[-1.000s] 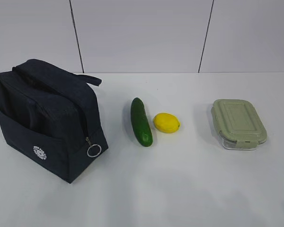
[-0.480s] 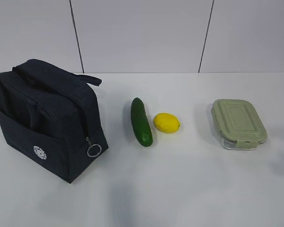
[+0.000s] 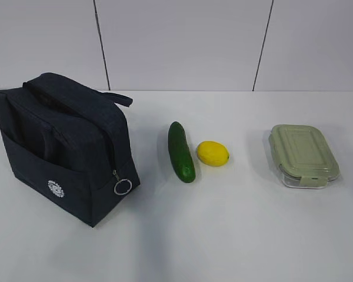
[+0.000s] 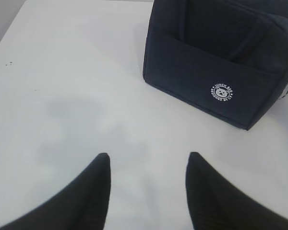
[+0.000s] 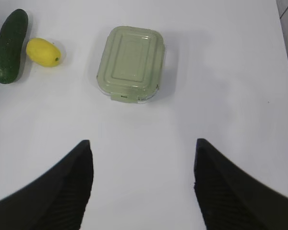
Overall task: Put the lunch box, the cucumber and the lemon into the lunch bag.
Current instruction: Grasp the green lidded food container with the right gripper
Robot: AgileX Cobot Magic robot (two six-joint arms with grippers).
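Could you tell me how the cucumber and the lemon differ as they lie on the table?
The cucumber is dark green, long and slightly curved; the lemon is bright yellow, short and oval. The cucumber runs roughly front to back in the exterior view, while the lemon lies crosswise to it. The cucumber sits nearer the lunch bag, the lemon nearer the lunch box. Both rest side by side on the white table, untouched.

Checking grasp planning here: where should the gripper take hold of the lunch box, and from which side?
Probably from above, across the short width of the lunch box, jaws on its two long sides. It lies flat, lid up, with bare table around it and the right gripper open.
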